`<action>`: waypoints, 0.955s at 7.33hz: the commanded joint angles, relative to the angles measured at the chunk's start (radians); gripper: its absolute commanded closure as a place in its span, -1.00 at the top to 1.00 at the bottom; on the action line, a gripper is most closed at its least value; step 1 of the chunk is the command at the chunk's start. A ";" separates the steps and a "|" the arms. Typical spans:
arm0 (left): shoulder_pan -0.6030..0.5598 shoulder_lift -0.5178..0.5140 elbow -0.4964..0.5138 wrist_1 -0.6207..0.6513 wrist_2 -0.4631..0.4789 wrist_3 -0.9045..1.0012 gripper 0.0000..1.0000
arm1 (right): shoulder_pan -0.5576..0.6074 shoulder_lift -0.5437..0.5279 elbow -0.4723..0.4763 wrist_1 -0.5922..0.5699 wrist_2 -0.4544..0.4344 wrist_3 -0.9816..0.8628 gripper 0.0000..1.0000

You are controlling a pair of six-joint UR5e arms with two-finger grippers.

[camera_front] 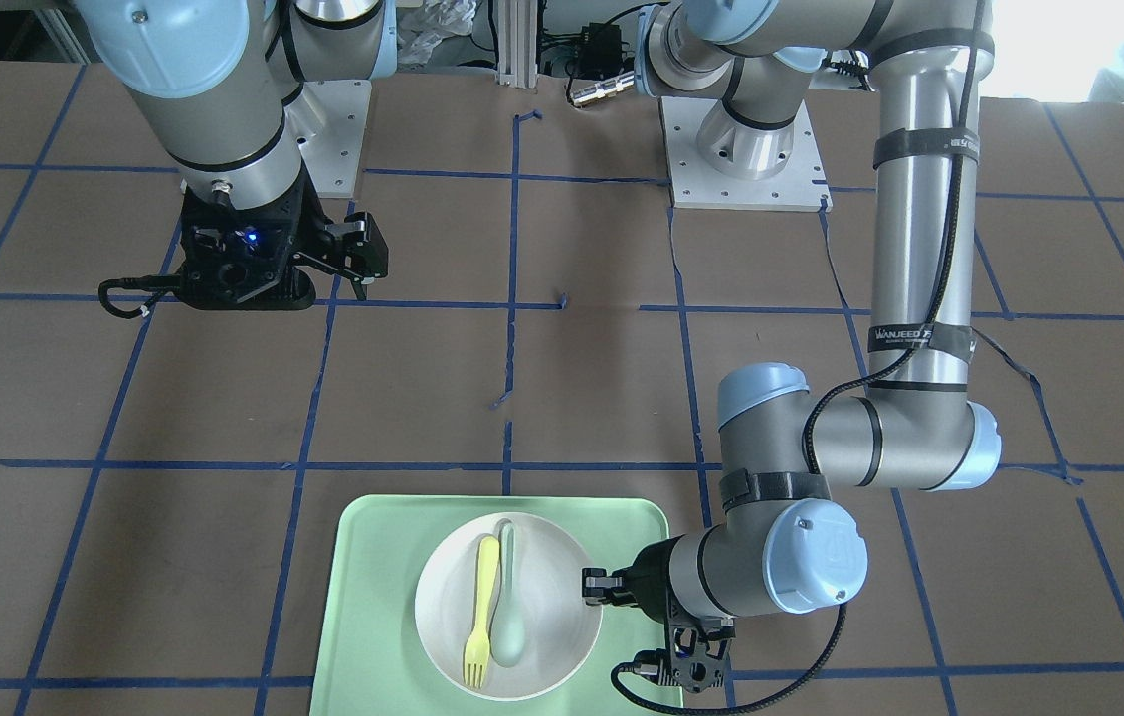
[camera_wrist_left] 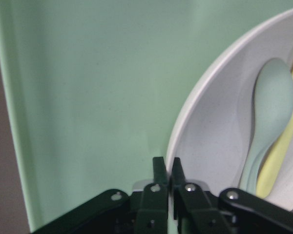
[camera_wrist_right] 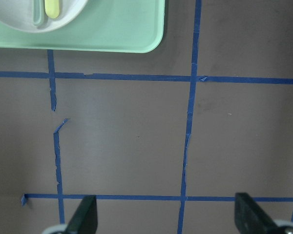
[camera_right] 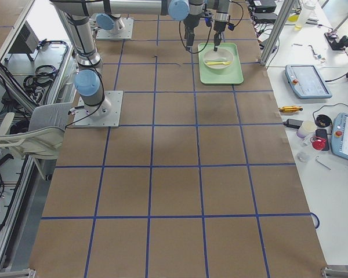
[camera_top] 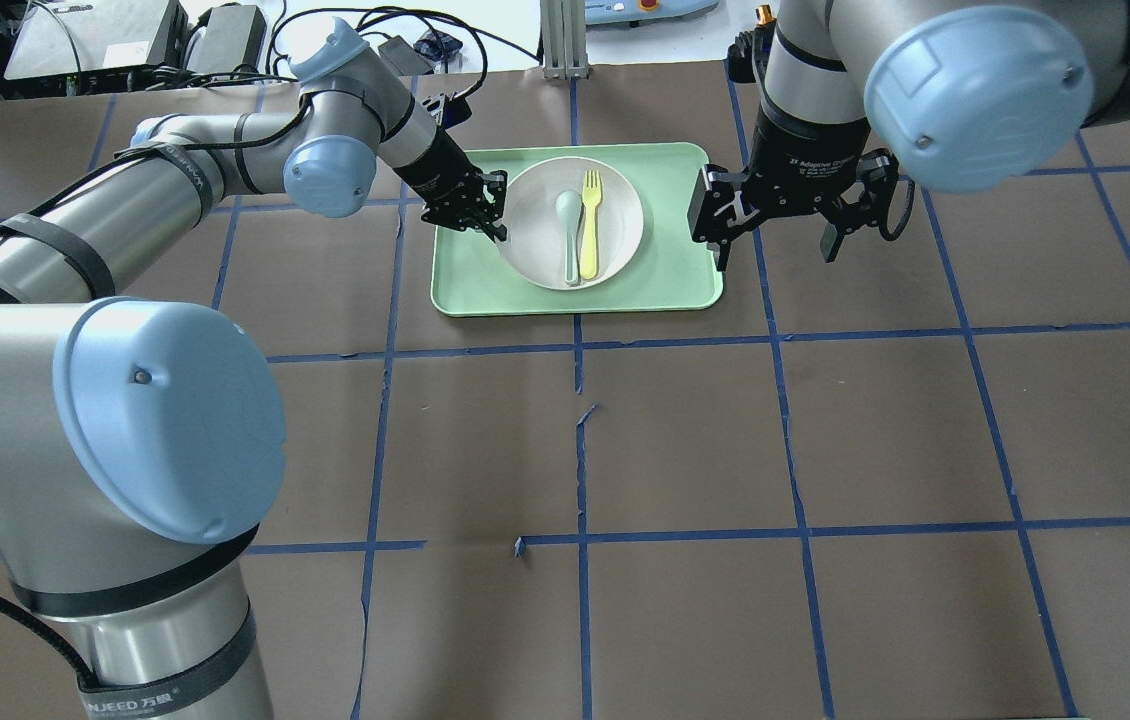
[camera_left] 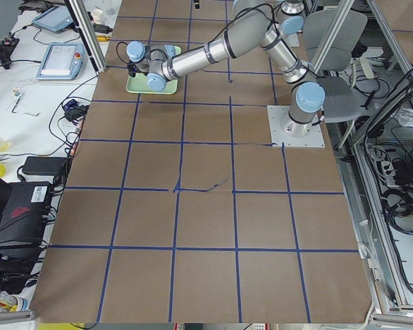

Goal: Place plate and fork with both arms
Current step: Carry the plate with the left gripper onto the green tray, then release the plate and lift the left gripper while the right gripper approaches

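The white plate (camera_top: 535, 215) sits on the mint-green tray (camera_top: 675, 270). The pale-yellow fork (camera_top: 590, 225) lies in the plate beside a grey-green spoon (camera_top: 568, 230), tines toward the far side of the table. My left gripper (camera_top: 490, 215) is shut on the plate's left rim; in the left wrist view (camera_wrist_left: 167, 168) the jaws pinch the rim (camera_wrist_left: 185, 131). My right gripper (camera_top: 775, 250) is open and empty, held high above the table just right of the tray. Its fingertips (camera_wrist_right: 85, 217) show wide apart in the right wrist view.
The brown table has a grid of blue tape lines (camera_top: 580, 440). The tray's corner (camera_wrist_right: 151, 44) shows at the top of the right wrist view. Off the table's ends are tablets, cables and tools (camera_right: 304, 81).
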 commanded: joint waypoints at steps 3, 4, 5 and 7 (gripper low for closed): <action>-0.018 -0.019 -0.003 0.089 0.000 0.009 0.89 | 0.003 0.003 -0.002 0.000 0.004 0.017 1.00; -0.018 -0.007 -0.004 0.108 0.001 0.010 1.00 | 0.003 0.005 -0.011 -0.002 0.005 0.010 1.00; -0.014 0.026 0.002 0.102 0.012 0.010 1.00 | 0.003 0.005 -0.017 -0.005 0.005 0.001 1.00; -0.005 0.117 -0.024 0.059 0.242 0.010 1.00 | 0.005 0.041 -0.022 -0.098 0.015 0.018 1.00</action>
